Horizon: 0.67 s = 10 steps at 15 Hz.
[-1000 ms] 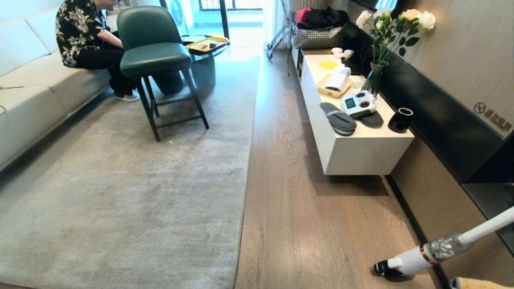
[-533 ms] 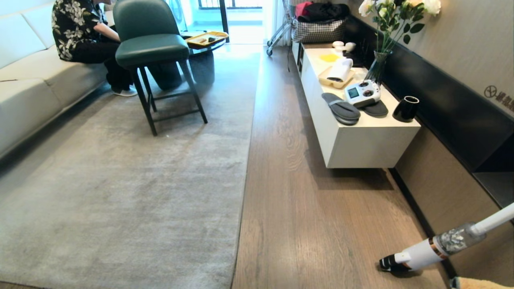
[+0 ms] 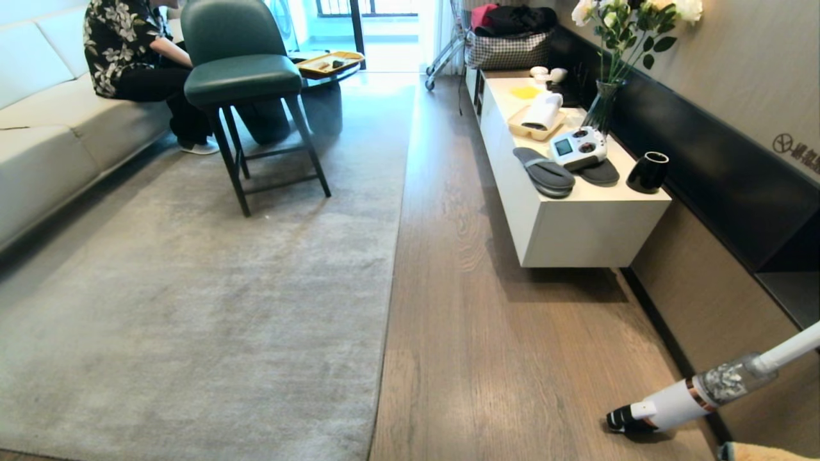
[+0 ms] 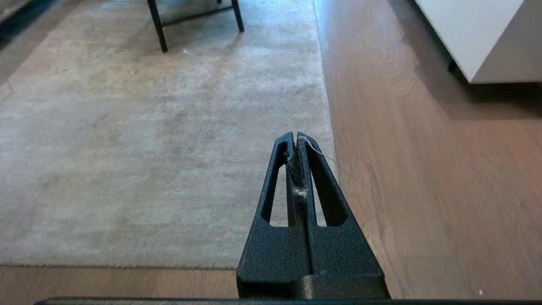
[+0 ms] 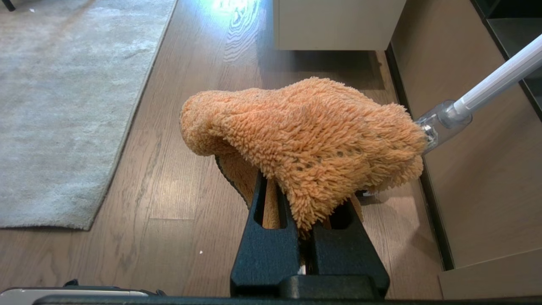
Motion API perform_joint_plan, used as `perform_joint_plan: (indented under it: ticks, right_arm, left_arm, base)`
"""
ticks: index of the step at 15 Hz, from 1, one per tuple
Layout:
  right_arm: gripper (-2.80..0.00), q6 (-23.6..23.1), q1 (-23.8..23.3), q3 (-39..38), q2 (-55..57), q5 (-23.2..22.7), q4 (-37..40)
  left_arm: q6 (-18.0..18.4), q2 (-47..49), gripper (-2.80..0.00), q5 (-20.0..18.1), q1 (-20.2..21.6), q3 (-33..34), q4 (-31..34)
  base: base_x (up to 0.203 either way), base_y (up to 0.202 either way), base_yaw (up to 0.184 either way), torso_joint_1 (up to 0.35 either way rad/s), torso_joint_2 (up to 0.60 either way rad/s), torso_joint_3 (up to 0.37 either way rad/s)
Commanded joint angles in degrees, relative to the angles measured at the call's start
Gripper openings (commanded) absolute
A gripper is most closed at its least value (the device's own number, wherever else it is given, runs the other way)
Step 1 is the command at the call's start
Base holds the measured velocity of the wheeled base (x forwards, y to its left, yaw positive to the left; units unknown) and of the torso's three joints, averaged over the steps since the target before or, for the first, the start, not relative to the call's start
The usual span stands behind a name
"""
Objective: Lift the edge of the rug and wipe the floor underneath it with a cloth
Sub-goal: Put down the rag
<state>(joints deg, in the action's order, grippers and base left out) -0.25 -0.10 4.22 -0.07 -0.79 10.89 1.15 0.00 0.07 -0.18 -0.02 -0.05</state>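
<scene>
The right gripper point(image 5: 302, 199) pinches the cloth point(image 5: 305, 140) (bottom right of the head view). The left gripper point(image 4: 295, 142) is shut and empty. The rug edge point(image 3: 391, 275) lies flat mid-frame on the floor point(image 3: 500, 333). Shut fingers could slide off that thin edge

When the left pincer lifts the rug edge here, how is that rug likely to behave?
The rug edge lies thin and flat on the floor, so it probably bends rather than lifting stiffly. The rug is large and a chair stands on it, so likely only the border peels up. The shut left pincer may slip on the short pile.
</scene>
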Motion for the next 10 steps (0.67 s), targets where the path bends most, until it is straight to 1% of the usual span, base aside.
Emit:
perform_joint_plan:
  ticks: [1, 4, 7, 9, 10]
  right_arm:
    - [-2.8, 0.0, 0.0, 0.0, 0.1, 0.0, 0.1]
    - [-2.8, -0.1, 0.0, 0.0, 0.1, 0.0, 0.1]
    - [-2.8, -0.1, -0.1, 0.0, 0.1, 0.0, 0.1]
    - [-2.8, -3.2, -0.1, -0.1, 0.1, -0.3, 0.0]
    - [-2.8, -3.3, -0.1, -0.1, 0.1, -0.4, 0.0]
  left_arm:
    - [0.0, 0.0, -2.8, 0.0, 0.0, 0.0, 0.1]
    - [-0.1, 0.0, -2.8, 0.0, 0.0, 0.0, 0.1]
    - [0.0, 0.0, -2.8, 0.0, 0.0, 0.0, 0.1]
    - [0.0, 0.0, -2.8, 0.0, 0.0, 0.0, 0.1]
    - [0.0, 0.0, -2.8, 0.0, 0.0, 0.0, 0.1]
  base:
    - [0.0, 0.0, 0.0, 0.079, 0.16, 0.188]
    - [0.0, 0.0, 0.0, 0.035, 0.06, 0.068]
    - [0.0, 0.0, 0.0, 0.005, 0.01, 0.006]
    - [0.0, 0.0, 0.0, 0.0, 0.0, 0.0]
    - [0.0, 0.0, 0.0, 0.0, 0.0, 0.0]
